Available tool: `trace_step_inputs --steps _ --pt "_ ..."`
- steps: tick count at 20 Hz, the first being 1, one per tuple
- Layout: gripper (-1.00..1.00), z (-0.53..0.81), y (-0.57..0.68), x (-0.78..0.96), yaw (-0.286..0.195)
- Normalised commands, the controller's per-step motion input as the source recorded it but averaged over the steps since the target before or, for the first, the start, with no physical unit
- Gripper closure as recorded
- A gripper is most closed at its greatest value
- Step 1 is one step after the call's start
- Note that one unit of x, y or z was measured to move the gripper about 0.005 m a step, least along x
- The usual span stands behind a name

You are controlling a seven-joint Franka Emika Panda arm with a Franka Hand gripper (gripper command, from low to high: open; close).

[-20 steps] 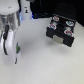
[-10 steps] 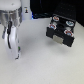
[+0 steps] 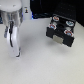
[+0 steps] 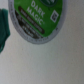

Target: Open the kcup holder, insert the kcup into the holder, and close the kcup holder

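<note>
The kcup holder (image 3: 61, 27) is a black box at the exterior view's right. It has round pod slots on top and a pale handle on its front. At this size I cannot tell whether its drawer is pulled out. My gripper (image 3: 14, 47) hangs over the white table at the exterior view's left, well apart from the holder. Its fingers are spread and hold nothing. In the wrist view the kcup (image 4: 37, 17) lies on the table with its green "Dark Magic" lid facing up, outside the fingers. In the exterior view I cannot make the kcup out.
A teal object (image 4: 3, 31) sits beside the kcup in the wrist view. A dark panel (image 3: 50, 6) runs along the back behind the holder. White tabletop (image 3: 40, 62) lies between the gripper and the holder.
The gripper has moved a little higher in the exterior view. The holder has not moved.
</note>
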Motion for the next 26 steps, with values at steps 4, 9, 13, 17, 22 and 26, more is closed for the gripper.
trace_step_inputs --steps 4,9,13,17,22,26 --pt "-1.0 -0.23 -0.21 0.07 -0.265" --pt "-1.0 -0.15 -0.13 0.03 -0.107" --pt "1.0 0.03 -0.02 0.01 -0.038" --pt "1.0 0.04 -0.01 0.02 -0.03" --pt "1.0 0.14 0.0 0.02 -0.034" --pt "1.0 0.44 0.18 0.04 -0.035"
